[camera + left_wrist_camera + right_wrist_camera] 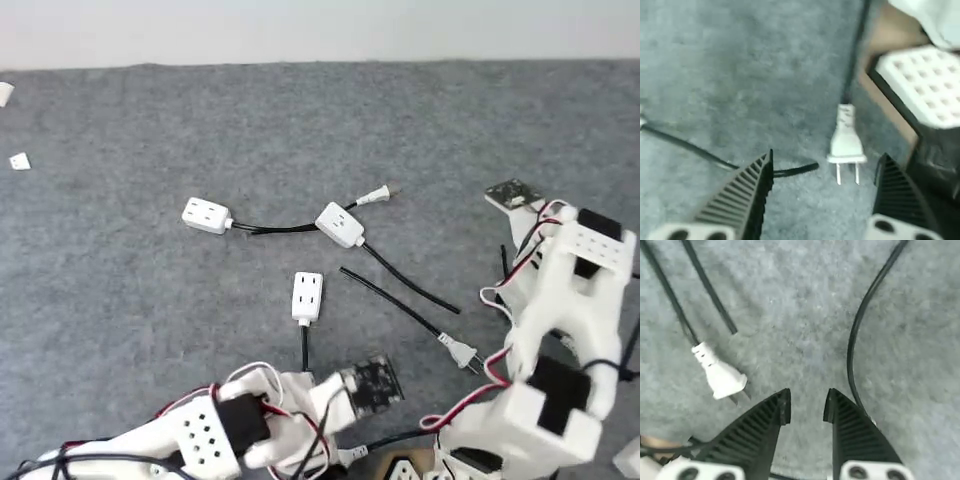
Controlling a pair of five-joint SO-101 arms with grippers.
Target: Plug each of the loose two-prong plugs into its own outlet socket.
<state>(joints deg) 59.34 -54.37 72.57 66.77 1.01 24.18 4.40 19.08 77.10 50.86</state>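
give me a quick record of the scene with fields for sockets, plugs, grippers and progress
sockets: left socket, middle socket, near socket; none has a plug in it
plugs: far plug and right plug, loose on the carpet
left gripper: open, nearby plug lying just ahead
right gripper: narrowly open, empty
progress: nothing inserted yet

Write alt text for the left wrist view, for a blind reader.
A white two-prong plug lies on grey carpet ahead of the left arm's open tool, prongs toward the camera, nothing gripped. A loose black cord end lies beside it.
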